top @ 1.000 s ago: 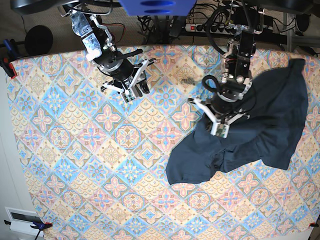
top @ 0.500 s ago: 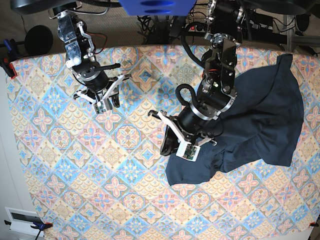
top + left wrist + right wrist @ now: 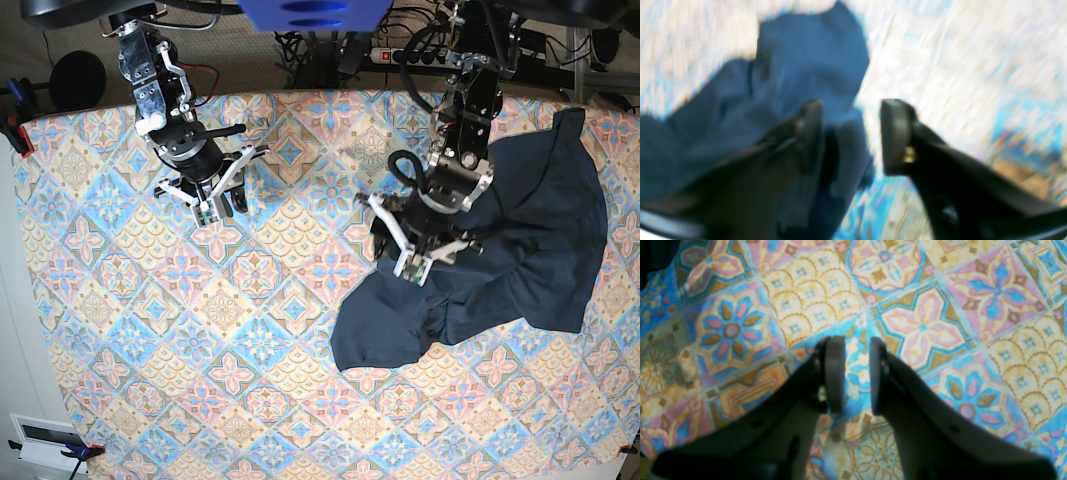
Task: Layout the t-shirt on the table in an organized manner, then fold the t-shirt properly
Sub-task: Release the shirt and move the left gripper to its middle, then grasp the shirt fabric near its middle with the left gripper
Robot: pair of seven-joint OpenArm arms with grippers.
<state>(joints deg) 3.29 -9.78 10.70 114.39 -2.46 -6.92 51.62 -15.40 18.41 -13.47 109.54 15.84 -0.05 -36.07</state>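
Base view: the t-shirt (image 3: pixel 520 250), dark navy, is seen crumpled on the right half of the table (image 3: pixel 120 330), bunched and unfolded, with one lobe spread toward the table's middle-front and another drawn up to the far right edge. The patterned cloth is left bare over the whole left half.

Left gripper (image 3: pixel 415 250) (on the right of the base view): positioned over the inner edge of the shirt, approx. at the boundary btw. fabric and bare cloth. Left wrist view, heavily blurred: the left gripper (image 3: pixel 851 136) is shown w/ jaws spread moderately apart; navy fabric is seen under and behind one finger (image 3: pixel 810 133), while patterned cloth is seen under the other. Nothing is seen pinched btw. the pads. Whether the fingertips touch the fabric cannot be told from the blur.

Right gripper (image 3: pixel 215 195) (on the left of the base view): located over bare cloth near the far-left part of the table, well apart from the shirt. Right wrist view: the right gripper (image 3: pixel 857 373) is shown w/ jaws set to a narrow gap, parallel pads, only tile pattern visible btw. them; no fabric is held.

Background (base view): a power strip (image 3: pixel 400 55) and cables are seen beyond the far edge of the table; a clamp (image 3: pixel 18 135) is seen at the far-left corner.
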